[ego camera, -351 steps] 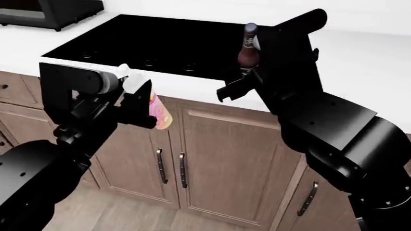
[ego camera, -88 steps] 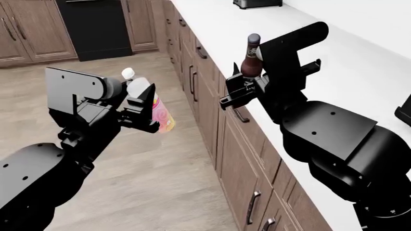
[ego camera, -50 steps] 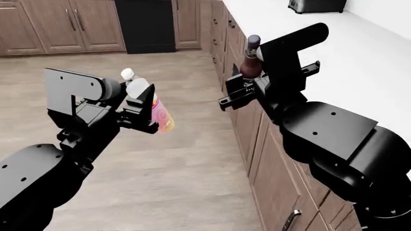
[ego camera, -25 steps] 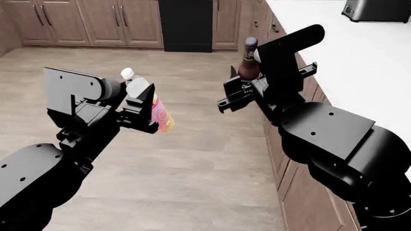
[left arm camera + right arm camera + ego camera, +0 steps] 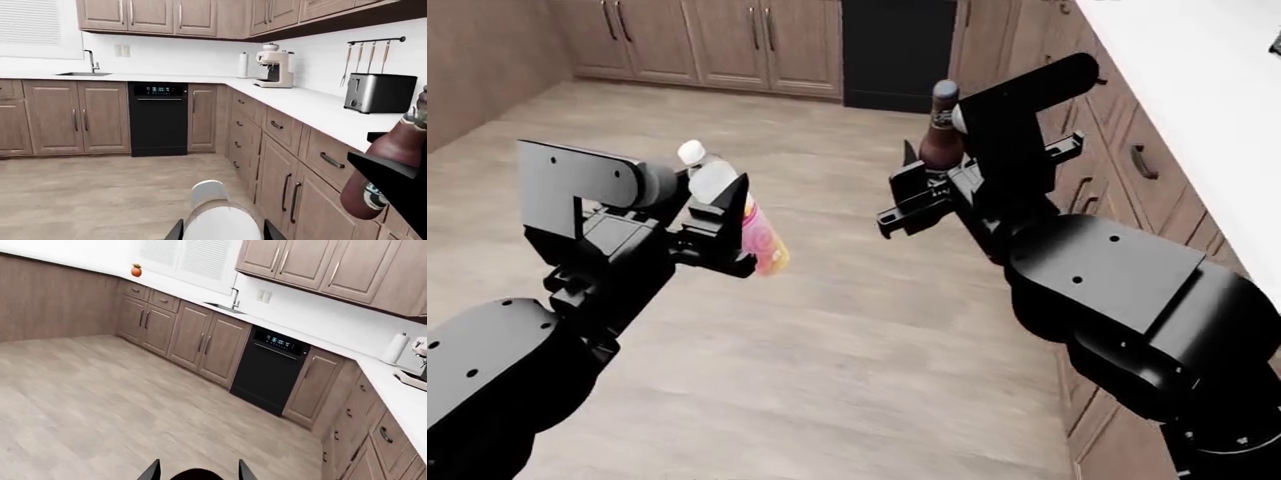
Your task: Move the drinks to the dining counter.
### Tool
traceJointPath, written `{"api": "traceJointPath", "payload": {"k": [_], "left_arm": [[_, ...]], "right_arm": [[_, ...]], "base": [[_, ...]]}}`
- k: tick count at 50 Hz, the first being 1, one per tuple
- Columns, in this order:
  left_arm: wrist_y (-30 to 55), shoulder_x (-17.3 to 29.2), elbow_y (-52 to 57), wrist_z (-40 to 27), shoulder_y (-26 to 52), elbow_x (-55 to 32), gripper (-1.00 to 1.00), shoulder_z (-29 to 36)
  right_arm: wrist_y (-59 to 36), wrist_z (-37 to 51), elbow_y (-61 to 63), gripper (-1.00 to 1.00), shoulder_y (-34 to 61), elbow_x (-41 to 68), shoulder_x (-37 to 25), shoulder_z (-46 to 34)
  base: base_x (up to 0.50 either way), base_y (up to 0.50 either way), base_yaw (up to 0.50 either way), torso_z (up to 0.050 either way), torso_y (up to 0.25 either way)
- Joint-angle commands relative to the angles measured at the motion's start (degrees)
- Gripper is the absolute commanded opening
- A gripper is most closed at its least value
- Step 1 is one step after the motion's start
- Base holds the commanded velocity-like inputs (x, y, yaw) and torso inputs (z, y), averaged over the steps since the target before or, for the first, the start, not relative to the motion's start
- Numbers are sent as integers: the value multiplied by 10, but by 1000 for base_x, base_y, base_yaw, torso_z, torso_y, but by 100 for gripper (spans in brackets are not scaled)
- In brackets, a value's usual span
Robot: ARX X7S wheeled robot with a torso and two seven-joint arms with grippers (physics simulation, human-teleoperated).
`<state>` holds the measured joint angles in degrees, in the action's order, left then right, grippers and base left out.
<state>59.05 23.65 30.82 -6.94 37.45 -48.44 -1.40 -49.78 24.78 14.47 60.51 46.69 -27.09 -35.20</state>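
The wide pale wood-plank floor [image 5: 827, 330] lies beneath both arms. Over it, the black right gripper [image 5: 928, 190] clasps the dark brown glass beer bottle [image 5: 938, 135] by its lower body; the bottle stands upright, neck up. The black left gripper [image 5: 714, 235] grips the slim white-topped pink-and-yellow bottle [image 5: 747, 225], whose long axis tilts, white cap [image 5: 693, 152] up and toward the robot's left, base lower, well apart from the beer bottle.

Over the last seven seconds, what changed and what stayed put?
The robot turned away from the cooktop counter; the view now faces open floor and the dishwasher. Unchanged: left gripper holds the pink bottle, right gripper the beer bottle.
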Motion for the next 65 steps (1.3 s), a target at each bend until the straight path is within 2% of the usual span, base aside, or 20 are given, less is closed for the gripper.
{"api": "traceJointPath", "payload": {"k": [1, 65], "left_arm": [[-3, 1, 4, -7, 7, -8, -100, -4], [-20, 12, 3, -13, 0, -19, -100, 4]], "right_arm": [[-3, -5, 2, -100, 5, -8, 1, -2], [-3, -11, 2, -100, 8, -3, -2, -13]], "base": [[-28, 126, 500, 0, 0], [-52, 117, 500, 0, 1]]}}
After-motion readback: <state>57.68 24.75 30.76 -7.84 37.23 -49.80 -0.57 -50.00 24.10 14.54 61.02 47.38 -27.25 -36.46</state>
